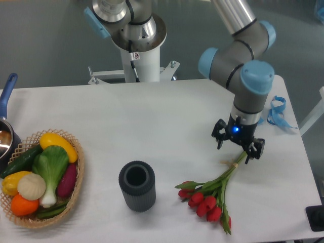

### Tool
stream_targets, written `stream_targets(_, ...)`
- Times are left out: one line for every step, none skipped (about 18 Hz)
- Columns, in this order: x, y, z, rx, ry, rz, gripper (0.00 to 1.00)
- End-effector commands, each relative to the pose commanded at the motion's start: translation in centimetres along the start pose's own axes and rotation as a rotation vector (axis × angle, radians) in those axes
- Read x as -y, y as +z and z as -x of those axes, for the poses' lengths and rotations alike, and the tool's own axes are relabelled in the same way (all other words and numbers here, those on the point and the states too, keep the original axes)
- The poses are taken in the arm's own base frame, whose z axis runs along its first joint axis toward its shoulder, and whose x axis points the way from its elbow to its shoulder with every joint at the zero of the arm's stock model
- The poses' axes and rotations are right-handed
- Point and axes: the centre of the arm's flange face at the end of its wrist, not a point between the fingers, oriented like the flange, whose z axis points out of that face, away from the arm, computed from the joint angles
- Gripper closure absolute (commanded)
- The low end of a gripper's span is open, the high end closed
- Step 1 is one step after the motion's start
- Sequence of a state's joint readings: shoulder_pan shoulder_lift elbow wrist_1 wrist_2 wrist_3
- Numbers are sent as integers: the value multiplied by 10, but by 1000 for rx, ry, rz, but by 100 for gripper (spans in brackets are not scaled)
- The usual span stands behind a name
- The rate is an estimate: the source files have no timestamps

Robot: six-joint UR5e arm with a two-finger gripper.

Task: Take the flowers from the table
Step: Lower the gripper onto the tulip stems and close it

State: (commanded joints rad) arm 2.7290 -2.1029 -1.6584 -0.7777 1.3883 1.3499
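The flowers [210, 196], a small bunch of red tulips with green stems tied by a tan band, lie on the white table [167, 121] at the front right, blooms pointing to the front left. My gripper [236, 151] points down right over the stem ends. Its fingers stand apart on either side of the stems. The left fingertip does not touch the stems, but I cannot tell whether the right one does.
A dark grey ribbed cylinder vase [136, 185] stands upright left of the blooms. A wicker basket [76, 177] of toy vegetables sits at the front left. A pot with a blue handle [7, 91] is at the left edge. A curly blue ribbon [277, 112] lies at the right edge.
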Motion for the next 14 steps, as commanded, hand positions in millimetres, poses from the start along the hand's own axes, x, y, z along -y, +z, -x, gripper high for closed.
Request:
stream_targets(-1,7,4,-6,0,1,0)
stream_targets(2,13,15,0,3,0,0)
stream_targets(4,17,19,0,5,-1,0)
stream_targets(12,24,18,-5,19,-1,0)
stream_targets(17,31,15,-16,26,0,0)
stream_targets(17,32,15,-17,26,1,0)
stream_targets(17,37,14,-23,26,2,0)
stream_targets(17,40,13,-28,26,3,0)
stream_targets(18,43,11,-33,28,4,0)
stream_targets(24,46,7,-40,37,3,0)
stream_targets(26,49,3,-46,38,7,0)
stream_targets(27,49,2,-47,39,7,0)
stream_targets(27,49,2,-47,39,7,3)
stream_targets(27,49,2,-47,39,6,6)
